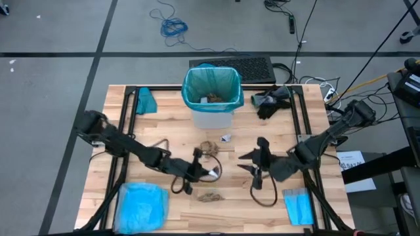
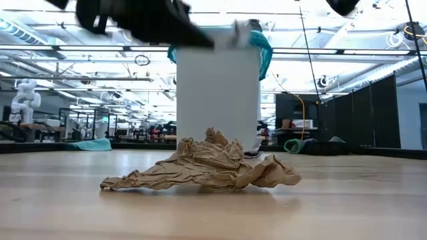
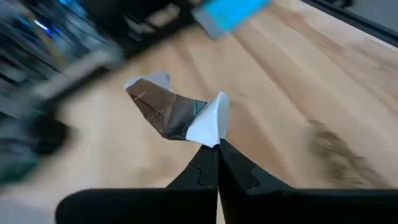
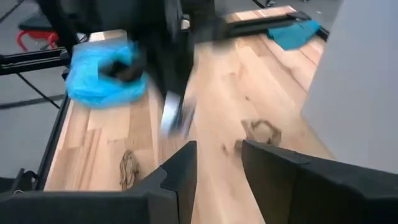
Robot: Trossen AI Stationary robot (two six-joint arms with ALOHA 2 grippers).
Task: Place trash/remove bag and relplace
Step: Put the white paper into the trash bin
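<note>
Teal-green bag (image 1: 211,85) lining white bin (image 1: 213,118) at middle of desk's far edge, rim folded over top, crinkly and translucent, brown scraps visible inside. Trash on desk (image 1: 164,124): crumpled brown paper wad (image 1: 210,195) near front edge, flat and spread out in low view (image 2: 207,167); second brown wad (image 1: 209,147) mid-desk just in front of bin; small white scrap (image 1: 226,137) beside it. Left gripper (image 1: 205,172) well above desk centre-front, fingers (image 3: 208,171) pinched fully together on white-and-silver wrapper (image 3: 177,112), creased, foil-grey face with white edge, lifted off wood. Right gripper (image 1: 256,172) near desk centre, right of the left one, fingers (image 4: 180,171) parted about a third, nothing between them. Pale sky-blue plastic bag (image 1: 141,203) bunched at front-left corner. Small flat folded blue sheet (image 1: 298,206) at front-right corner. Teal cloth-like piece (image 1: 146,100) at far-left corner. Black bundle (image 1: 272,101) at far edge right of bin, nature unclear. Wrist views blurred.
</note>
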